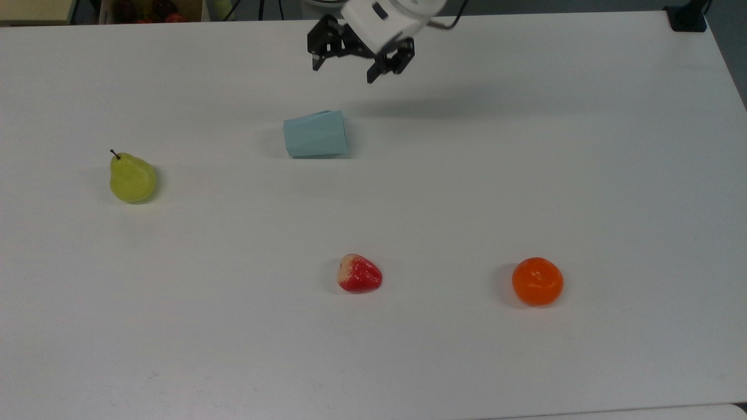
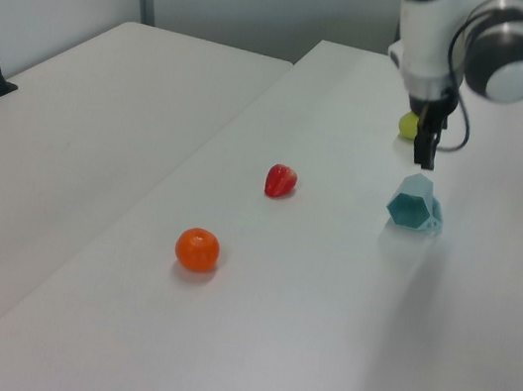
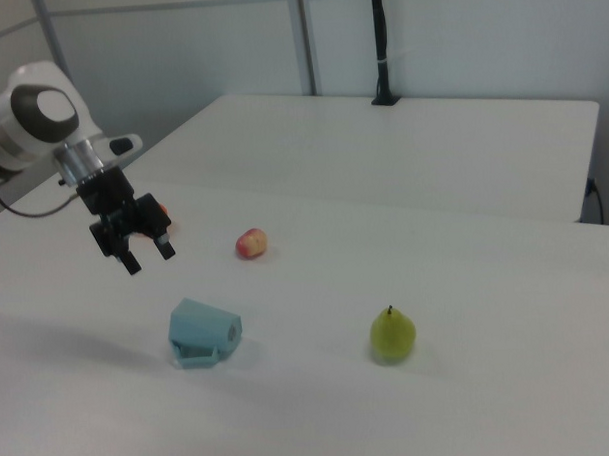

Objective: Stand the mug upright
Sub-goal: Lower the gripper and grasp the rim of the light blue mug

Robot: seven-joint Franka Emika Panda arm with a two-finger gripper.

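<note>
One arm reached over the bench (image 1: 525,146) | gripper (image 1: 344,69) hung above and apart from the mug (image 1: 315,134), fingers spread wide, holding nothing | mug pale blue-green, faceted, lay on its side, darker teal hexagonal mouth visible in the left view.

Gripper (image 1: 343,68) hangs in the air, both black fingers (image 1: 316,59) spread apart with nothing between them, tips pointing down. White wrist (image 3: 40,115) angled above it; in the left view the arm (image 2: 506,56) reaches in from the upper right.
</note>
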